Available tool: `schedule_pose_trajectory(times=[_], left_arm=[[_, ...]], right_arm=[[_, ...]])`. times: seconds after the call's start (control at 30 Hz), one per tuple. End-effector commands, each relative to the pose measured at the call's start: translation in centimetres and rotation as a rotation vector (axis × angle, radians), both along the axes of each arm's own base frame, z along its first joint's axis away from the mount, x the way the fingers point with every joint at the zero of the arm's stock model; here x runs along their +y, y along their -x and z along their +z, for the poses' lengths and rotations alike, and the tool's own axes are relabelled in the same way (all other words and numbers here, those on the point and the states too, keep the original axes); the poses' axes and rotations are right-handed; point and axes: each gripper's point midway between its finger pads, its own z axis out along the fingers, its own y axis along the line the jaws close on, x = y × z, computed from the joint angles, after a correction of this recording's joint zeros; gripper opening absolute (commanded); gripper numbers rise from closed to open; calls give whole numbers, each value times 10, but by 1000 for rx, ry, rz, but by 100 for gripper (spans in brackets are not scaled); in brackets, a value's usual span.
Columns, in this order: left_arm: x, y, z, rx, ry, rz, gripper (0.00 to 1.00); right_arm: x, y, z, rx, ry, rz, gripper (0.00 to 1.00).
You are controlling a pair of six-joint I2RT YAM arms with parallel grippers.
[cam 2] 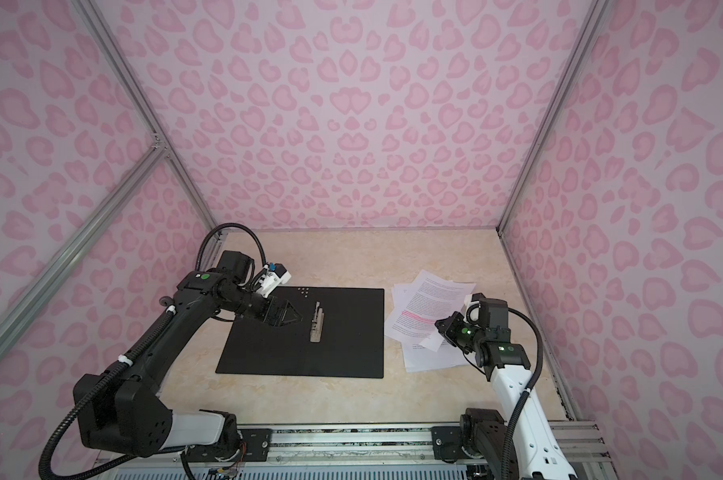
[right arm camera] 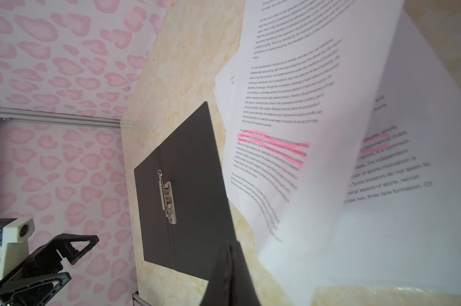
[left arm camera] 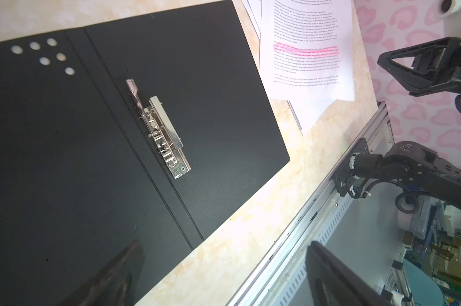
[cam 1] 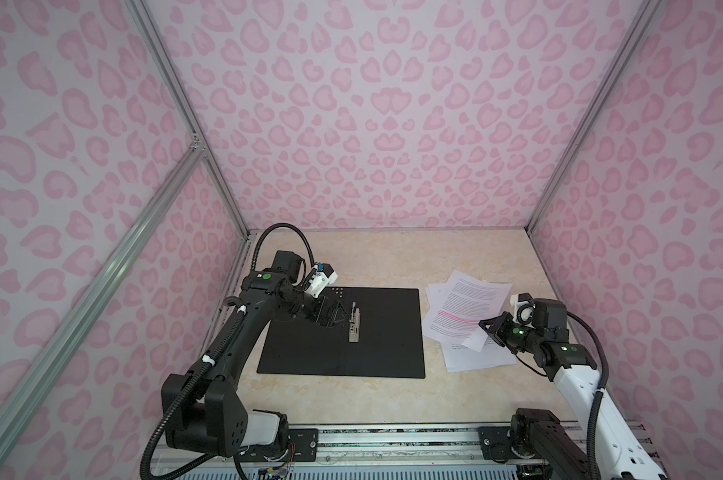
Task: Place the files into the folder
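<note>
Now the right tool (cam 1: 486, 326) pinches the files (cam 1: 455, 303) by the top sheet (corner lifted); the left tool (cam 1: 334, 316) hangs wide over the open folder (cam 1: 388, 328).

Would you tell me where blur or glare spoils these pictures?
Right wrist view: print on the sheet smears toward the lens, sharper farther off. Left wrist view: the clip is crisp. Both top views: print on the files is too small to read.
</note>
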Motion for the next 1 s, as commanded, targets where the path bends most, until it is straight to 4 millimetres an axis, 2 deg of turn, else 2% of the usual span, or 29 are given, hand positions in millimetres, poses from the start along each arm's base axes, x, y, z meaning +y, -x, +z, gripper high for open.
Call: schedule_pose_trajectory(times=[0.0,0.13,0.17,0.23,0.27,0.33,0.5,0.63,0.7,0.87,0.97], left_arm=[[6,-4,9,-3,19,40,98],[15,-8,13,29,61,84,98],[16,-8,13,34,67,87,98],[16,-6,14,33,70,79,98],[17,-6,14,25,65,76,98],[17,-5,14,14,63,72,98],[15,-1,15,19,71,49,98],[7,0,20,-4,54,8,98],[-2,-1,23,-20,37,-27,98],[-34,-15,33,-41,40,-100,98],[-62,-26,30,-29,43,-152,98]], right_arm=[[11,-7,18,-56,-23,62,0],[16,-11,24,-54,3,92,2],[15,-9,20,-39,26,93,10],[0,-4,7,30,119,54,36],[-8,0,0,65,165,27,45],[-19,1,-13,109,212,-10,57],[-26,-10,-35,154,204,-43,67],[-44,-28,-43,161,247,-79,71],[-58,-39,-43,161,283,-109,72],[-76,-76,-35,137,291,-119,74],[-91,-95,-44,176,315,-122,75]])
